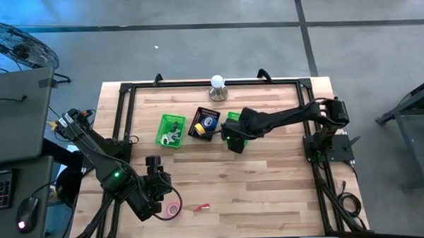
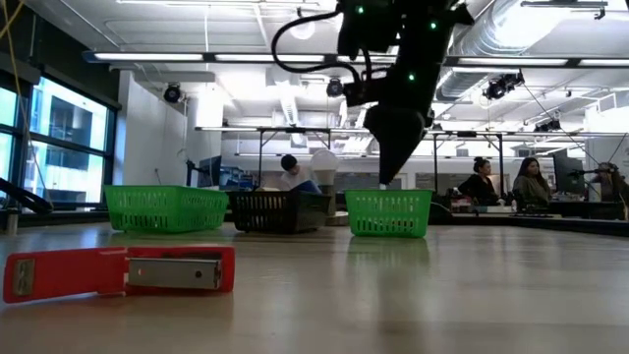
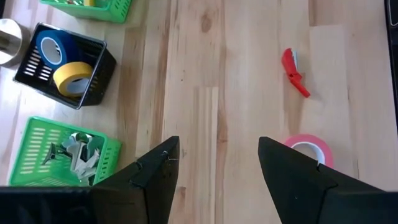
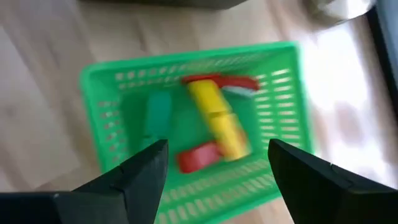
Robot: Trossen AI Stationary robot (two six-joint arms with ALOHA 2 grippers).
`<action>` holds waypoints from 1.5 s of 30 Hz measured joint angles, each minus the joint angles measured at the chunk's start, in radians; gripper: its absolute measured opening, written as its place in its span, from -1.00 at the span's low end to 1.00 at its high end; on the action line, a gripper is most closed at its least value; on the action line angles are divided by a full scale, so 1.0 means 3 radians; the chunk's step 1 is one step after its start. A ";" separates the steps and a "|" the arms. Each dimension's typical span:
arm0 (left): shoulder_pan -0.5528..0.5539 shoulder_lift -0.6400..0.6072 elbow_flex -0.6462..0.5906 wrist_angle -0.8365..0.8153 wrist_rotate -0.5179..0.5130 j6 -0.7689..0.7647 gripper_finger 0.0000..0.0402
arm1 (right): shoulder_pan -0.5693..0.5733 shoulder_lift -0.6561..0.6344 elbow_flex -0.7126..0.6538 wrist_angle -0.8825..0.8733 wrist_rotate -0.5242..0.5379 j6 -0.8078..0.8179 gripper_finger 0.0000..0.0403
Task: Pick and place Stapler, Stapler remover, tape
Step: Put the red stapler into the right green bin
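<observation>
Staplers (image 4: 214,124) in green basket (image 4: 99,118) directly beneath released right tool (image 4: 217,165).

Even, bright overhead light from long ceiling strip lamps (image 2: 246,61) fills the room, leaving only soft, faint shadows on the pale wooden table top (image 1: 271,195). The right wrist view is smeared by motion blur, so the green plastic mesh basket (image 4: 106,93) reads soft. In the low view the near red stapler (image 2: 118,270) is slightly unfocused.
</observation>
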 joint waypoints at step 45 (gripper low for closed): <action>-0.0001 0.0001 0.0000 -0.0041 0.0146 -0.0155 0.06 | 0.1496 0.2097 0.2719 -0.0018 -0.1396 -0.0914 0.33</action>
